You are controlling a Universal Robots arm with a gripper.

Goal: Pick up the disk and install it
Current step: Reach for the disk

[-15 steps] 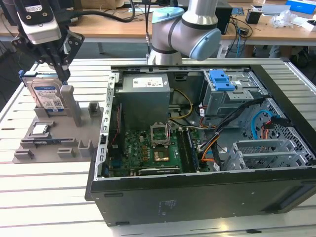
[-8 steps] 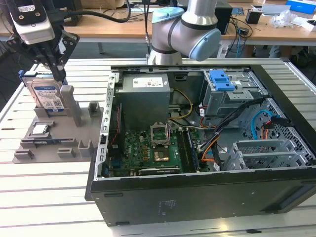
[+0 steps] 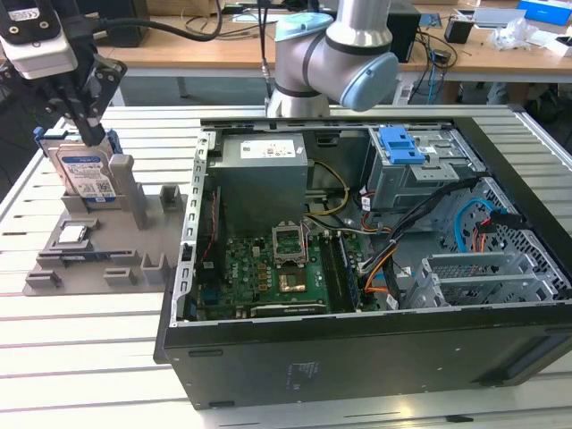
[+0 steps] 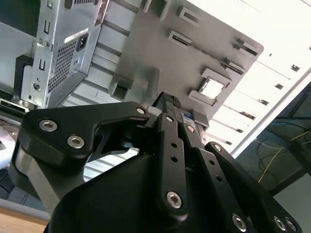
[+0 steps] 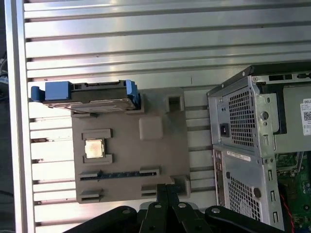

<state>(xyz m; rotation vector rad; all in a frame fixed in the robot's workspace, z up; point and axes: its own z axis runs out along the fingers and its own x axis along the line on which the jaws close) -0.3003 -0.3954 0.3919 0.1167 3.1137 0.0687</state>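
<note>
The disk [image 3: 85, 174] standing on edge in a slot at one end of the grey plate [image 3: 94, 268], small silver chip [image 3: 71, 235] flat mid-plate, open computer case [image 3: 357, 357] just beside the plate, my gripper [image 3: 89, 134] over the plate, fingers together, holding nothing.

Gripper [image 3: 91, 136] at 10 o'clock in the exterior view, hanging point-down, black fingers [image 5: 162, 196] closed tip to tip. Arm's silver-and-blue joint [image 3: 344, 54] sits at 12 o'clock.
</note>
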